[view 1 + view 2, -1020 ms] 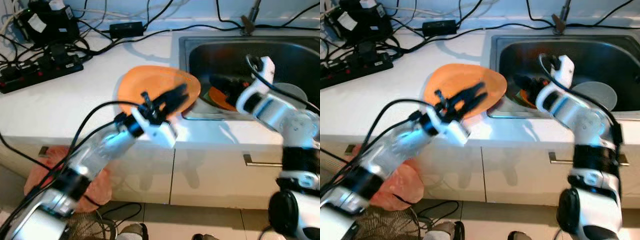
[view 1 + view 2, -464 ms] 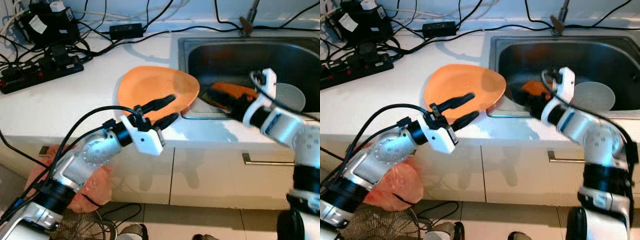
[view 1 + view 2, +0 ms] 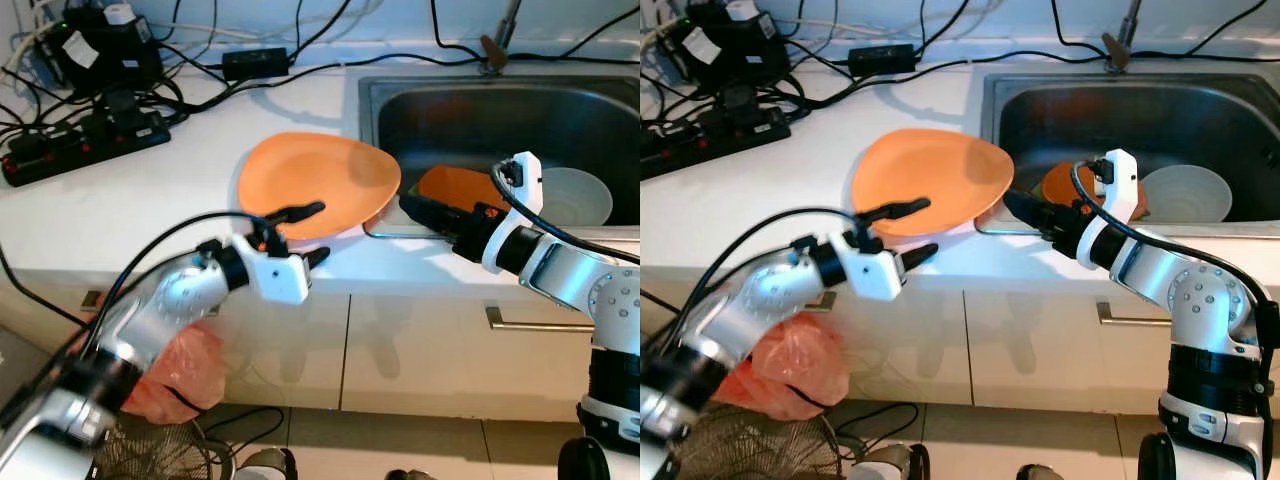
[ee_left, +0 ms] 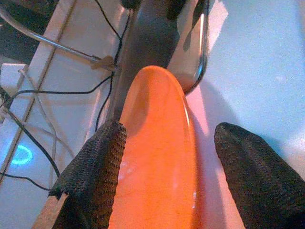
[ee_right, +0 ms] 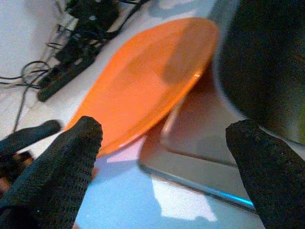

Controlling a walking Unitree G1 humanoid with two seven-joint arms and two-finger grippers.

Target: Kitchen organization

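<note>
Orange plate [image 3: 315, 182]: lying on the white countertop [image 3: 140, 200], its right edge reaching over the rim of the sink [image 3: 480, 105].
Left gripper [image 3: 305, 234]: at the near edge of the plate, fingers spread; one finger lies over the plate's front rim, the other sits off it above the counter edge. Not pinching anything.
Right gripper [image 3: 1030, 212]: at the front left corner of the sink, pointing toward the plate, fingers spread with nothing between them.
Sink contents: a second orange dish [image 3: 458, 186] and a white bowl [image 3: 580, 194], side by side in the basin.
Counter, far left: black power strip [image 3: 85, 145] and tangled cables.
Below counter: an orange plastic bag [image 3: 790, 365] beside the cabinet front.
</note>
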